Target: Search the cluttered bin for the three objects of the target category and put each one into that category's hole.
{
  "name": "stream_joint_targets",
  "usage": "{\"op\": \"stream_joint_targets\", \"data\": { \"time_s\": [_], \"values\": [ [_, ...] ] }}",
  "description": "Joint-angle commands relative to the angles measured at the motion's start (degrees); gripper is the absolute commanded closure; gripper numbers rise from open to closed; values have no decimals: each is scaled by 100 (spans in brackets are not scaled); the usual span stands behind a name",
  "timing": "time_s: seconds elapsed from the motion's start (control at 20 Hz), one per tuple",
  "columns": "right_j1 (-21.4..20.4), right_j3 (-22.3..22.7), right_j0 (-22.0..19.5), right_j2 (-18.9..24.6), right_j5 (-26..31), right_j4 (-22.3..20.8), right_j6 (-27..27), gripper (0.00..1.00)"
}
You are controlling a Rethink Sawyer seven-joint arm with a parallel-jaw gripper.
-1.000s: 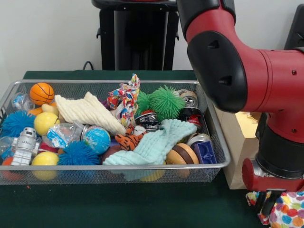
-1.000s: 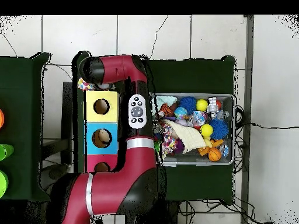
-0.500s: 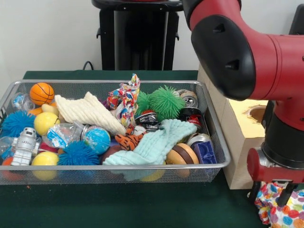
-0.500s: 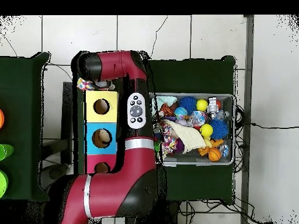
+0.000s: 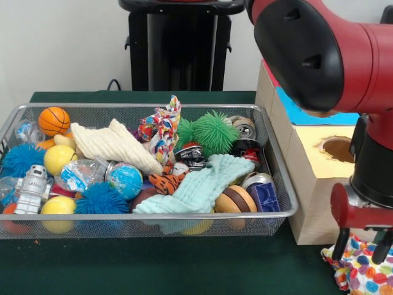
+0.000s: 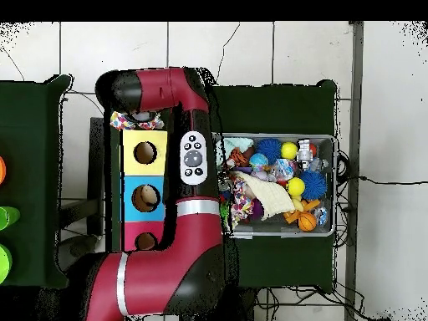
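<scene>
Arm swung further off the yellow-topped hole (image 5: 339, 148), uncovering it, while the gripper (image 5: 365, 242) stands fingers apart over the patchwork rag (image 5: 362, 273) lying on the table beside the box, another rag (image 5: 161, 130) left in the wire-mesh bin (image 5: 277, 174).

Mesh bin (image 5: 279, 212) packed w/ toys, one printed rag (image 5: 161, 130) upright near centre, another rag (image 5: 363, 267) on mat at 5 o'clock, prob. under gripper, yellow-topped hole (image 5: 339, 148) at 3 o'clock.
</scene>
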Motion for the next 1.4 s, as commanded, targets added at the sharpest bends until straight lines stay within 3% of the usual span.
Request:
{"op": "stream_joint_targets", "data": {
  "time_s": [0.05, 0.2, 0.45, 0.8, 1.15, 1.4],
  "values": [
    [-169, 533, -69, 570, 524, 323, 108, 0],
    [-67, 872, -50, 676, 259, 483, 265, 0],
    [67, 963, -7, 675, 323, 602, 254, 0],
    [329, 686, 130, 388, 373, 357, 311, 0],
    [538, 551, 318, -21, -191, -46, 519, 0],
    [993, 76, 303, 72, -309, -55, 636, 0]
  ]
}}
